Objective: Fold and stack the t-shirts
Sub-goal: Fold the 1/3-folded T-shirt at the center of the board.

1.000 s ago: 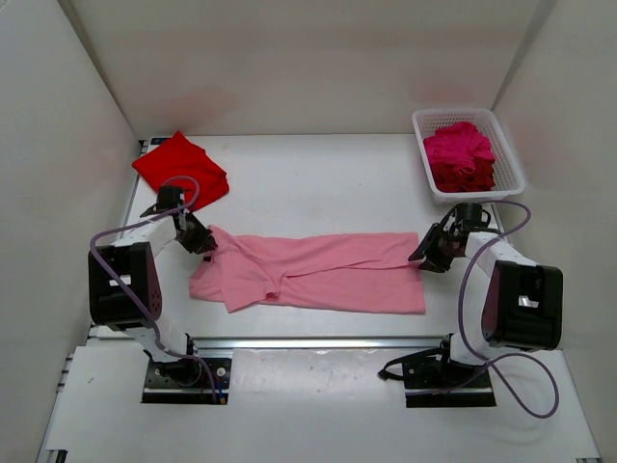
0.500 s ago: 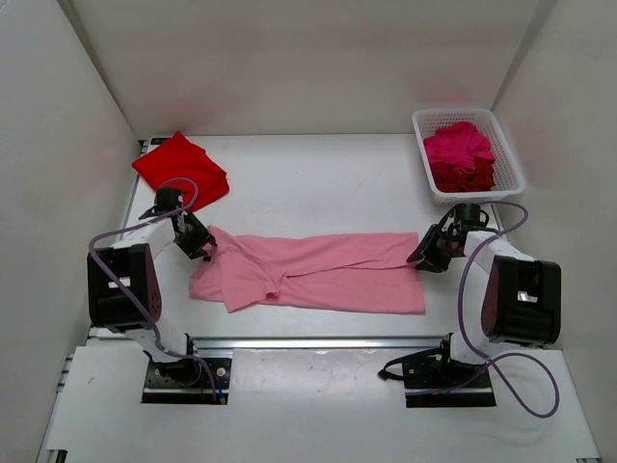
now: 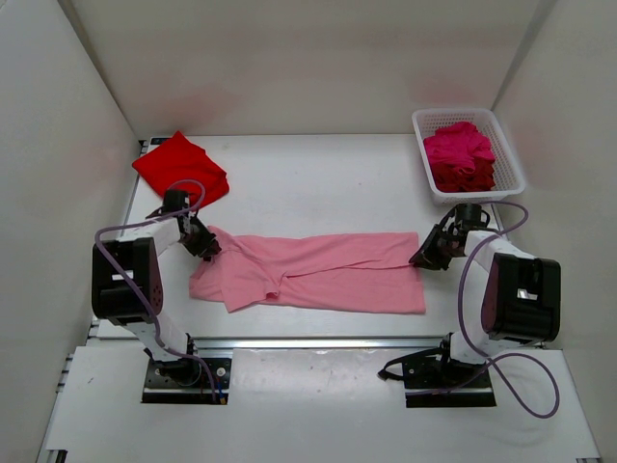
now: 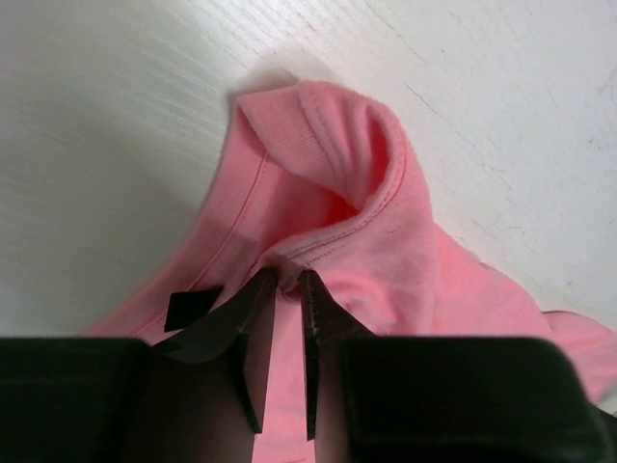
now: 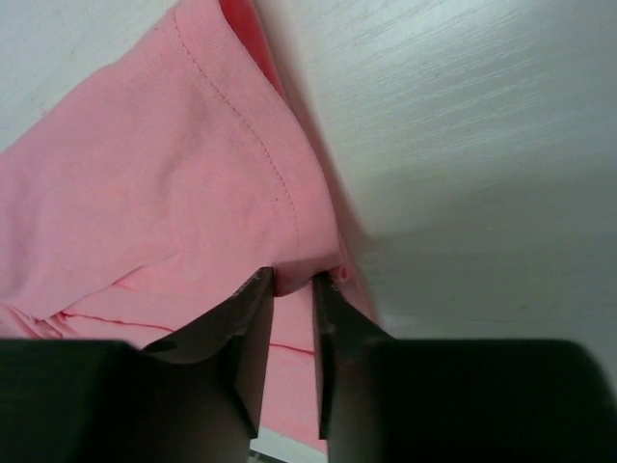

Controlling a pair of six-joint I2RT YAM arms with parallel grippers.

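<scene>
Right, the white table (image 3: 318, 174) carries it all. The light pink cloth t-shirt (image 3: 328, 270) lies stretched left to right across its middle, flat along most of its length and rumpled and doubled over at the left end. Far right, the white plastic lattice basket (image 3: 509, 154) holds a bunched magenta t-shirt (image 3: 461, 145), with a dark red t-shirt (image 3: 463, 179) showing at its near side. Far left, well apart from them, a bright red cloth t-shirt (image 3: 180, 166) sits folded.

Now the 2 pinches. The left gripper (image 4: 289, 278) holds its jaws narrow on a ridge of stitched hem at the pink shirt's left end. The right gripper (image 5: 294, 280) nips just as narrow on the seamed edge at the right end.

Trouble I'd watch for:
- Both bites sit right at the fabric's edge, so a lift could let 1 end slip free.
- If 1 arm leads, the fold would skew.
- That rumpled left end could carry its crease into the fold.

No brand, label or writing is readable anywhere.
</scene>
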